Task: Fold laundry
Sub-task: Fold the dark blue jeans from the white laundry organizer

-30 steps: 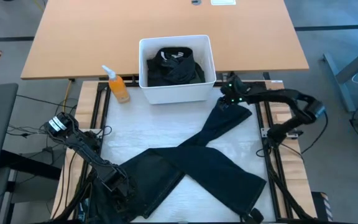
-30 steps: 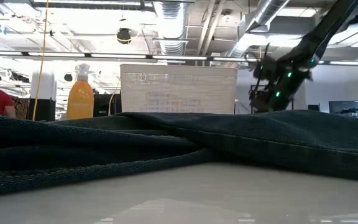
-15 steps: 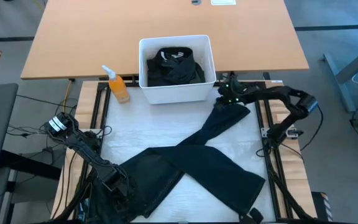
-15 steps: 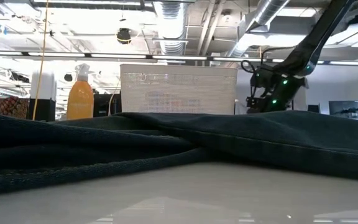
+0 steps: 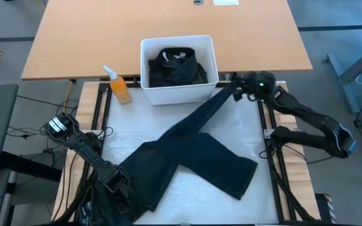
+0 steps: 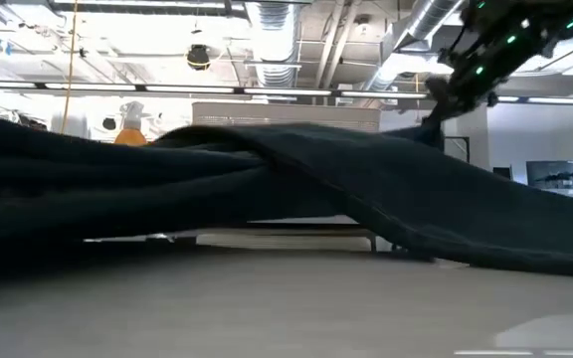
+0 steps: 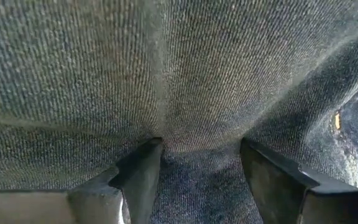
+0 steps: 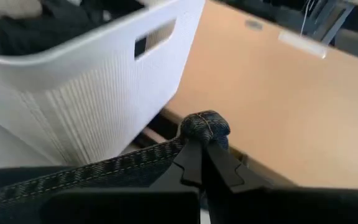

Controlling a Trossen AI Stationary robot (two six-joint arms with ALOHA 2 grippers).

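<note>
Your right gripper (image 5: 236, 94) sits in the upper right of the high view, just off the lower right corner of the white bin (image 5: 179, 93). Its fingers are clamped tight on the end of a dark denim-looking garment (image 5: 197, 154). In the right wrist view you can see the bunched hem of that cloth (image 8: 205, 126) sticking up out of the pinched fingers (image 8: 194, 163), with the ribbed wall of the bin (image 8: 73, 106) right next to it and the tan wooden tabletop (image 8: 272, 106) beyond.

From that grip the garment runs as a narrow strip diagonally down to the lower left of the high view, then widens into a big folded mass across the lower middle of the white work surface (image 5: 244, 135). In the low view the cloth (image 6: 267, 189) is lifted clear of the surface near the middle, sloping up to the right gripper (image 6: 456, 94) in the upper right of that frame.

Your left gripper (image 5: 115, 182) is down at the lower left of the high view, at the edge of the garment's wide end. Its fingers (image 7: 138, 177) stand spread apart, with the cloth (image 7: 166, 81) filling the whole left wrist view right in front of them. I can't tell if they touch it.

More dark laundry (image 5: 176, 66) is piled inside the bin, and an orange spray bottle (image 5: 119, 86) stands just left of it.
</note>
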